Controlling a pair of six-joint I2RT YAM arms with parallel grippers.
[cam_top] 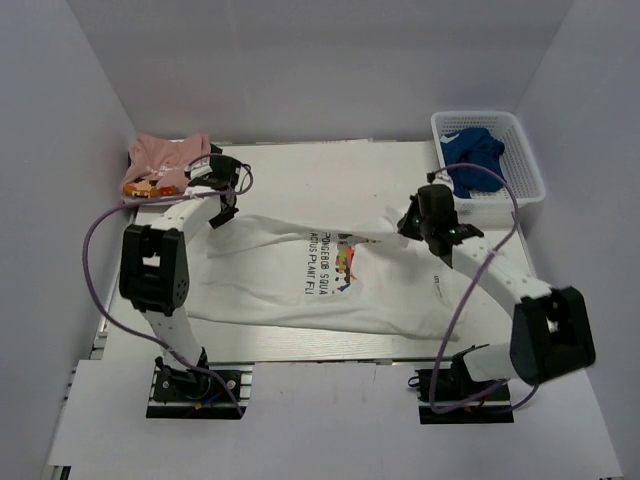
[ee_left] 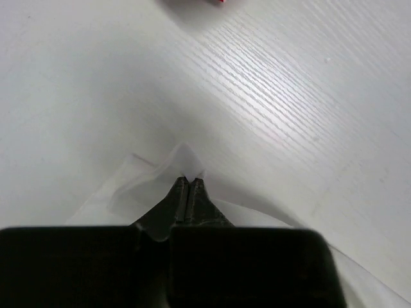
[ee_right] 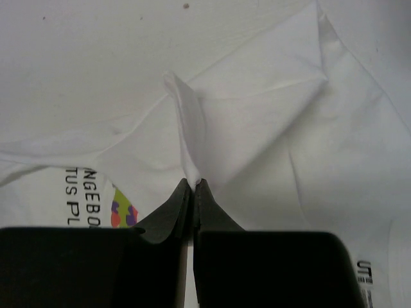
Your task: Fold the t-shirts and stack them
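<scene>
A large white t-shirt (cam_top: 300, 285) with colourful print and black lettering lies spread across the table's middle. My left gripper (cam_top: 222, 213) is shut on its far left corner; in the left wrist view the gripper (ee_left: 188, 180) pinches a thin white cloth tip (ee_left: 183, 157). My right gripper (cam_top: 410, 228) is shut on the shirt's far right part, where a raised fold of white cloth (ee_right: 189, 138) runs into the closed gripper (ee_right: 193, 183). The shirt's far edge is pulled taut between the two grippers. A smaller pink t-shirt (cam_top: 165, 160) with orange print lies crumpled at the far left corner.
A white basket (cam_top: 525, 165) holding blue cloth (cam_top: 472, 155) stands at the far right, just beyond my right arm. White walls enclose the table on three sides. Purple cables loop beside both arms.
</scene>
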